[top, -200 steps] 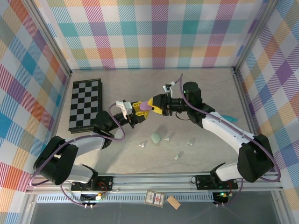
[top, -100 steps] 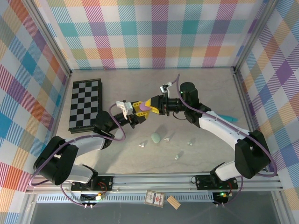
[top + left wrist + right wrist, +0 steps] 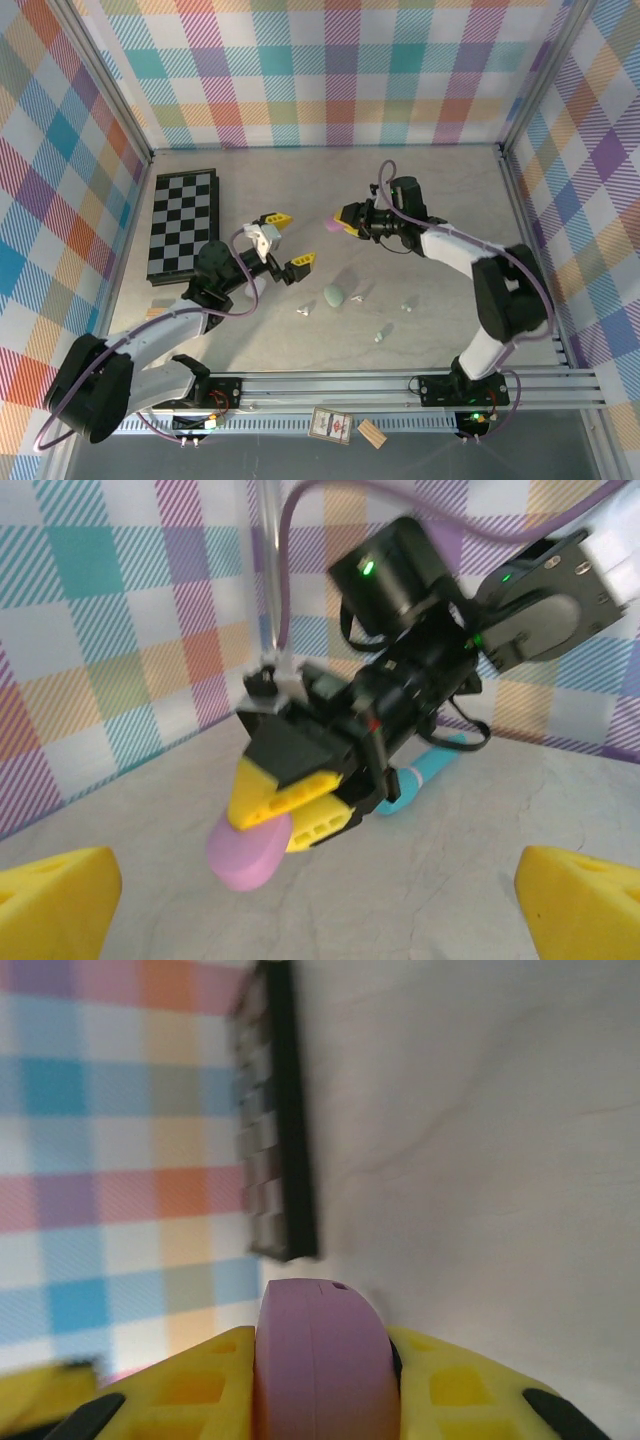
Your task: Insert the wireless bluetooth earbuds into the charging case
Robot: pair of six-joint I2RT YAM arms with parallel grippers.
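My right gripper (image 3: 338, 222) is shut on a purple pebble-shaped charging case (image 3: 329, 227), held above the table; in the right wrist view the case (image 3: 320, 1360) sits edge-on between the yellow fingers. My left gripper (image 3: 291, 241) stands open a little to the left of it, nothing between its fingers. From the left wrist view the purple case (image 3: 250, 850) hangs ahead in the right gripper (image 3: 300, 805). A mint case (image 3: 333, 295) lies on the table. Tiny pale earbuds lie around it: one (image 3: 303, 310), another (image 3: 357, 297), a third (image 3: 407, 306), and one nearer (image 3: 379, 336).
A folded checkerboard (image 3: 182, 222) lies at the left. A teal wand-shaped object (image 3: 425, 770) lies on the table behind the right gripper. Plaid walls close off three sides; a metal rail (image 3: 330, 385) runs along the near edge.
My left gripper has let go of the purple case, opened and drawn back to the left. The right gripper keeps the case and has shifted slightly right.
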